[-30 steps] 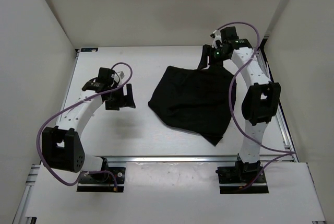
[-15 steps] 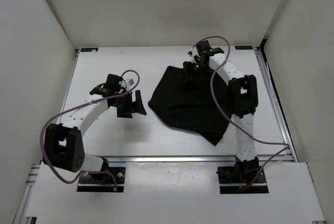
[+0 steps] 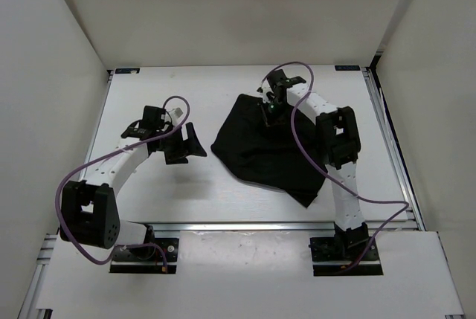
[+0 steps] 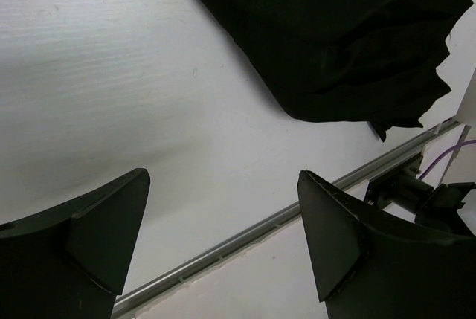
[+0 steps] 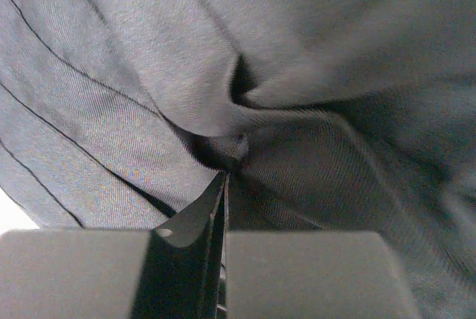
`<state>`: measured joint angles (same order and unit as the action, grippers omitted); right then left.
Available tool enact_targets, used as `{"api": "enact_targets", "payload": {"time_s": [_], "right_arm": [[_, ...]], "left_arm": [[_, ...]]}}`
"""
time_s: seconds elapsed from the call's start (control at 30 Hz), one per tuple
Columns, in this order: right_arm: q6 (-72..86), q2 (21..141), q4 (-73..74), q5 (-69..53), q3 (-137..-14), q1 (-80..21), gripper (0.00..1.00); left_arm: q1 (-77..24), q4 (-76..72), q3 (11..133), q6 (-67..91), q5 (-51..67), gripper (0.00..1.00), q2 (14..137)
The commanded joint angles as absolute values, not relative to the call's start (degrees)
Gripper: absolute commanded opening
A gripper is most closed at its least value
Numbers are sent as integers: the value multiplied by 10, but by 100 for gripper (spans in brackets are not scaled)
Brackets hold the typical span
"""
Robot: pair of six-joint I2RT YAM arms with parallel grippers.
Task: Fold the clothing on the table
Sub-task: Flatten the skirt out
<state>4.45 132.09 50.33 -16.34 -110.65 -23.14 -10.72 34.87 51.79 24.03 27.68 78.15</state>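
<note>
The black clothing (image 3: 268, 148) lies crumpled on the right half of the white table (image 3: 186, 96). My right gripper (image 3: 269, 113) is down on its far upper part, near the back edge. In the right wrist view, this gripper (image 5: 225, 174) is shut, with a puckered fold of the clothing (image 5: 149, 51) pinched at its tips. My left gripper (image 3: 190, 143) hovers open just left of the garment's left corner, apart from it. In the left wrist view, its fingers (image 4: 222, 178) stand wide with bare table between them and the clothing (image 4: 335, 36) beyond them.
An aluminium rail (image 3: 245, 224) runs along the table's front edge and also shows in the left wrist view (image 4: 245, 233). White walls close in the left, back and right sides. Purple cables loop off both arms.
My right arm swung left from the back right corner onto the garment, and its jaws closed on the fabric. My left gripper shifted right, closer to the garment's left corner.
</note>
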Motion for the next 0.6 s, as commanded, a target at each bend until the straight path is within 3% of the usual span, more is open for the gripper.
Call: {"api": "enact_targets", "payload": {"time_s": [0.0, 0.17, 0.37, 0.57], "right_arm": [[27, 1272, 519, -151, -1086, -245, 0], [5, 1210, 547, -190, -1050, -280, 0], [-24, 1039, 550, -274, -947, -372, 0], [19, 920, 579, -242, -877, -362, 0]], "left_arm": [[-103, 327, 512, 243, 294, 92, 764], [-104, 321, 512, 247, 295, 91, 771], [-105, 319, 519, 238, 299, 90, 794], [-116, 330, 537, 222, 282, 90, 831]]}}
